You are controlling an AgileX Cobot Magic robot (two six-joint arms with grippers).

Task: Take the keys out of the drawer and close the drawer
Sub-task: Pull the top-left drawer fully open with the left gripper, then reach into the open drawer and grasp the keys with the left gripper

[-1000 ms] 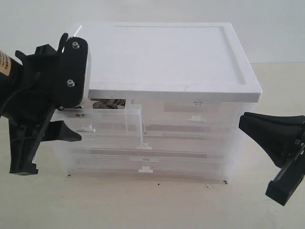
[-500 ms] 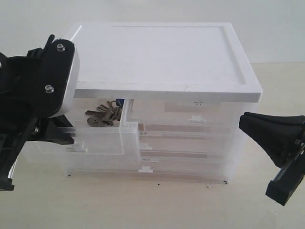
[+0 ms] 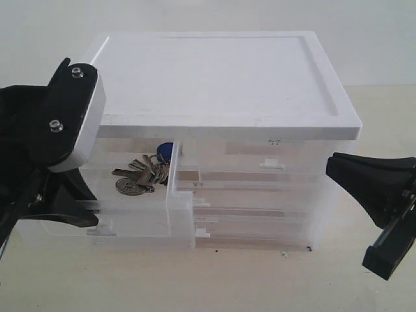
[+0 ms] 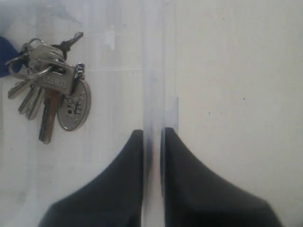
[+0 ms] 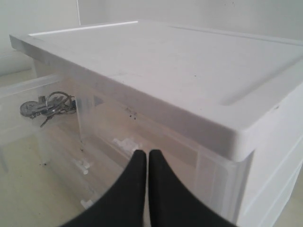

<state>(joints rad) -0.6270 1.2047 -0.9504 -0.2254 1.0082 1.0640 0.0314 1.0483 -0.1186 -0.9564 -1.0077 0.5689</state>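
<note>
The drawer, a translucent half-width one at the cabinet's top left, stands pulled far out. The keys lie inside it: several silver keys, a blue fob and a grey oval tag. The left wrist view looks straight down on the keys and on the drawer's front wall. My left gripper is shut on that front wall, one finger on each side. My right gripper is shut on nothing and hangs to the right of the cabinet, apart from it; the keys show dimly there.
The white-topped cabinet holds a second half-width drawer at the top right and full-width drawers below, all pushed in. The pale table stretches in front of it.
My left gripper has drawn the drawer out toward the camera, and the whole bunch of keys has come into view. The right arm has not moved.
</note>
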